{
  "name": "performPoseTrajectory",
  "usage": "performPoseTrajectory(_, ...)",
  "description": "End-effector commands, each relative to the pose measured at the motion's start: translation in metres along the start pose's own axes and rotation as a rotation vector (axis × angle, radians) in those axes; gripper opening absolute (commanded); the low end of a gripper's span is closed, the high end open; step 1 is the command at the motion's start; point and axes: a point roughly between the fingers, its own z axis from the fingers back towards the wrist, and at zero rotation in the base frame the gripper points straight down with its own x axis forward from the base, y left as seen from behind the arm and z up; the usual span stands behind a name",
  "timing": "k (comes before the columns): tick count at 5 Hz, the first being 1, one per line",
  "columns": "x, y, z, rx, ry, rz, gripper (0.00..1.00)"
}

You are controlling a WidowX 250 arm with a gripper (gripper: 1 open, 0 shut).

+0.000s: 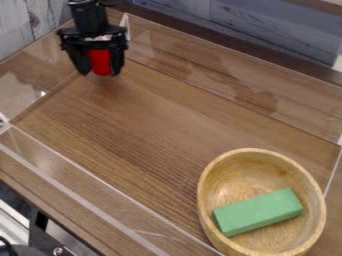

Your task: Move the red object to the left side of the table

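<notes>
On my feed, the small glossy red toy (100,62) sits at the far left of the brown wood-grain table (174,110), close to the clear acrylic wall (38,28) on that side. The black fingers (94,58) of the arm are right over it, one to each side, and they stand wide; I see no squeeze on the toy, which shows in the gap between them. Whether either fingertip brushes its side I cannot tell at this size. I read this as the grasp step: the toy is already on the left side, but the placing is still to come. What I would want next is a clean grasp: close the fingers on the toy, lift straight up until it is clear of the table, and only then swing the arm across. Going sideways too soon could drag the toy or roll it, since it looks rounded, and the wall nearby leaves me little room for a sloppy move. As for containers, there is one, a round light wooden bowl (211,188) at the near right, well apart from the toy. In it lies a green rectangular block (258,212), set at a slant. Neither has a part in this job, so I would leave both alone and steer the arm away from that corner.
</notes>
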Motion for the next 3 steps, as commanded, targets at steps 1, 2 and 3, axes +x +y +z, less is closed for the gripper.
performPoseTrajectory(1,0.012,0.002,0.030,0.011,-0.100,0.024,1.00)
performPoseTrajectory(2,0.018,0.015,0.021,0.016,-0.099,0.075,0.00)
performPoseTrajectory(3,0.017,0.029,0.014,0.027,-0.100,0.136,0.00)
